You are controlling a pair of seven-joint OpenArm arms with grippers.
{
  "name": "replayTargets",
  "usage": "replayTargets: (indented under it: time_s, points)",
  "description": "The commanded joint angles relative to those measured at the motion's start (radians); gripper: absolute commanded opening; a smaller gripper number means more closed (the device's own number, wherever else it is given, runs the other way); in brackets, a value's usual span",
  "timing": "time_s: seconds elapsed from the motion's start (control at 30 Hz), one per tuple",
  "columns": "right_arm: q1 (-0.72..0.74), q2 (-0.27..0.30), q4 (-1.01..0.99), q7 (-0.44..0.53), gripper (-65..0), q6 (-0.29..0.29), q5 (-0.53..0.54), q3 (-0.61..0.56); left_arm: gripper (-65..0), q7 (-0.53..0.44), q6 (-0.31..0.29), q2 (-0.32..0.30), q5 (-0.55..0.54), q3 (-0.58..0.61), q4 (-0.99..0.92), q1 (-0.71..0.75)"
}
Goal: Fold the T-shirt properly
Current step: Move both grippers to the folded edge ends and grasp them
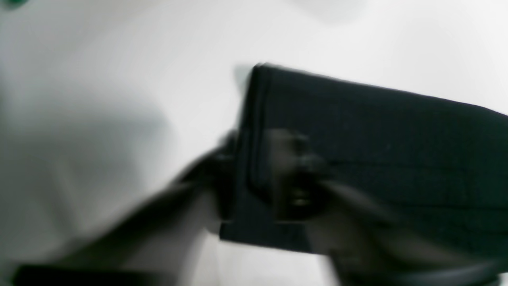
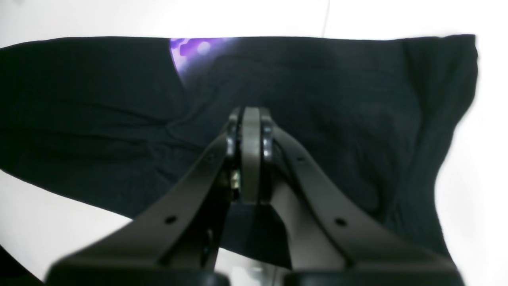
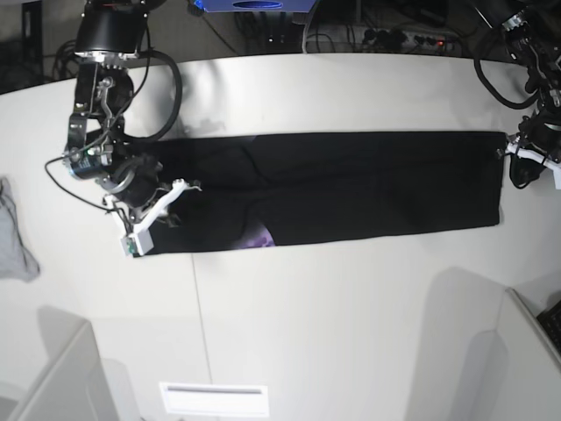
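Item: right gripper (image 2: 251, 159), dark plastic two-finger claw. Jaws pressed together, with no cloth between them as far as the right wrist view shows. In the base view it (image 3: 149, 210) sits at the shirt's end toward the bench's left edge.

Item: left gripper (image 1: 274, 174), same make. Wrist view heavily blurred; the fingers straddle a hemmed corner of cloth, but whether they grip it cannot be told. In the base view it (image 3: 524, 167) stands at the shirt's other end, near the bench's right edge.

Item: large black short-sleeved cotton T-shirt (image 3: 351, 189). Laid as a long narrow band across the middle of the white bench (image 3: 351, 307), running left edge to right edge, already folded lengthwise. A patch of purple print (image 3: 260, 235) peeks from the near edge, left of centre.

Handling note (judgement): the step appears to be bringing one end over to the other. Lift both ends evenly, keep the band taut so the layers do not slide, and land hem on hem.

Item: small grey crumpled cloth (image 3: 16, 235), at the bench's left edge, well apart from the shirt.

Containers: none in view
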Motion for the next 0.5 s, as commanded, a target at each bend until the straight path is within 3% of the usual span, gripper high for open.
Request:
replayTargets:
  time_s: [0.0, 0.07, 0.13, 0.27, 0.47]
  points:
    - [0.016, 0.006, 0.024, 0.020, -65.0, 0.005, 0.016, 0.003, -34.6, -0.015, -0.010, -0.013, -0.038, -0.019, -0.005, 0.004]
    - [0.016, 0.006, 0.024, 0.020, -65.0, 0.005, 0.016, 0.003, -18.4, -0.017, -0.011, -0.013, -0.052, -0.044, -0.046, 0.015]
    - [0.016, 0.006, 0.023, 0.020, -65.0, 0.005, 0.016, 0.003, -9.9, -0.017, -0.016, -0.013, -0.052, -0.044, -0.075, 0.018]
    - [0.014, 0.005, 0.023, 0.019, -65.0, 0.005, 0.016, -0.014, -9.1, -0.017, -0.103, -0.013, -0.050, -0.044, -0.135, 0.006]
    - [-0.006, 0.005, 0.026, 0.025, -65.0, 0.005, 0.016, -0.052, -9.1, -0.017, -0.106, -0.016, -0.043, -0.041, -0.247, -0.072]
